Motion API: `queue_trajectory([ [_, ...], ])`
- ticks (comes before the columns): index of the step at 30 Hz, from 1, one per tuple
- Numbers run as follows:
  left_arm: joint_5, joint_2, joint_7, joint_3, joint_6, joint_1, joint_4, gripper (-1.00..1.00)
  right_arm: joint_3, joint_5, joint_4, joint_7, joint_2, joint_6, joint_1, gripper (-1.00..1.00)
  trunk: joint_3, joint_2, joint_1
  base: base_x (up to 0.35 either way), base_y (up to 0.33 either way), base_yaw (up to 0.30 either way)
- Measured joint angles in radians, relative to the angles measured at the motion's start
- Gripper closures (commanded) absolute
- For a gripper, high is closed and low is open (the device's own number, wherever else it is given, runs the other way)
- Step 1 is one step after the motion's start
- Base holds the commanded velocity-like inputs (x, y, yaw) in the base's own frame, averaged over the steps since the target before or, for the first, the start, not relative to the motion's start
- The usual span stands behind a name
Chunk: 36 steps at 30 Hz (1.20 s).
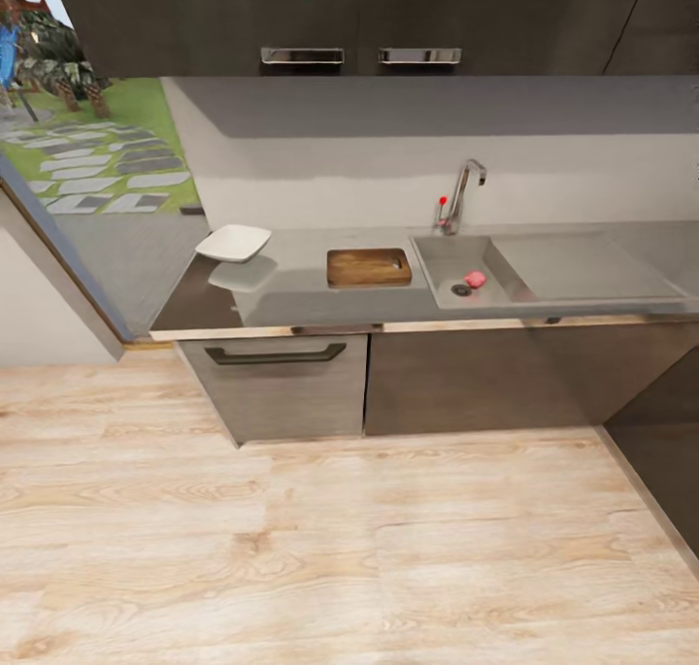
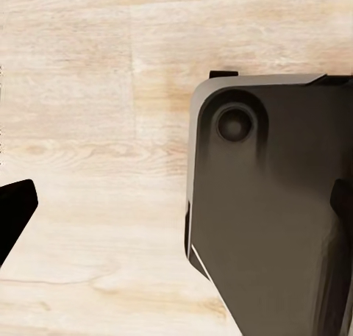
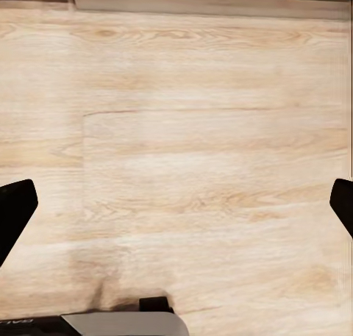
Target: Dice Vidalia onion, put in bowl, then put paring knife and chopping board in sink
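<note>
head view: a dark glossy kitchen counter (image 1: 291,301) is seen across a wooden floor (image 1: 340,548). a white bowl (image 1: 233,243) sits left, a chopping board (image 1: 368,267) beside the sink (image 1: 582,272), where a pinkish onion (image 1: 475,279) lies near the drain. both wrist views show finger tips spread wide, each gripper open and empty.

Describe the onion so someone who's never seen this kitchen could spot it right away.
Find the grey steel sink set into the dark countertop, under the chrome tap. In its basin, right beside the round drain, lies the Vidalia onion. It is a small pinkish bulb, the only rounded, coloured thing in the grey basin.
</note>
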State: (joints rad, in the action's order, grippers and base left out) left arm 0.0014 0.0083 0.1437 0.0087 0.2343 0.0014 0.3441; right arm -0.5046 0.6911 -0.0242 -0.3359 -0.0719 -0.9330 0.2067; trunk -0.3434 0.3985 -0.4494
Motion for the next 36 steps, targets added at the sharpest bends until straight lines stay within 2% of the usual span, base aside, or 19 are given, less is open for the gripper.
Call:
queue_trajectory([
  [4,0.000,0.001,0.001,0.001,0.001,0.000,0.004,-1.00,-0.004,-0.003,0.001,0.000,0.015,0.000,0.000,-1.00,0.006,0.000,0.000,0.000,0.000,0.000],
  [8,0.000,0.000,0.003,0.002,0.001,0.000,0.015,-1.00,-0.004,-0.006,0.004,0.000,0.047,0.000,0.000,-1.00,0.013,0.000,0.000,0.000,0.000,0.000],
  [16,-0.001,-0.008,0.018,0.003,-0.016,0.000,0.121,-1.00,-0.002,-0.004,0.004,0.001,0.079,-0.032,-0.035,-1.00,0.025,0.000,0.000,0.000,0.000,0.000],
  [19,0.000,-0.012,0.061,0.003,-0.051,-0.001,0.180,-1.00,0.001,-0.003,0.005,0.000,0.075,-0.083,-0.042,-1.00,0.030,0.000,0.000,0.000,0.000,0.000],
  [22,-0.001,-0.016,0.105,0.002,-0.122,-0.001,0.248,-1.00,0.004,-0.001,0.007,0.000,0.057,-0.109,-0.043,-1.00,0.035,0.000,0.000,0.000,0.000,0.000],
  [27,0.001,-0.016,0.124,0.001,-0.170,-0.001,0.262,-1.00,0.001,-0.004,0.007,-0.002,0.045,-0.113,-0.044,-1.00,0.043,0.000,0.000,0.000,0.000,0.000],
  [30,-0.001,-0.016,0.126,0.001,-0.154,-0.001,0.219,-1.00,0.001,-0.004,0.007,-0.002,0.044,-0.113,-0.044,-1.00,0.048,0.000,0.000,0.000,0.000,0.000],
  [36,-0.001,-0.013,0.128,0.001,-0.029,-0.001,0.134,-1.00,0.000,-0.004,0.007,-0.002,0.043,-0.112,-0.045,-1.00,0.057,0.000,0.000,0.000,0.000,0.000],
])
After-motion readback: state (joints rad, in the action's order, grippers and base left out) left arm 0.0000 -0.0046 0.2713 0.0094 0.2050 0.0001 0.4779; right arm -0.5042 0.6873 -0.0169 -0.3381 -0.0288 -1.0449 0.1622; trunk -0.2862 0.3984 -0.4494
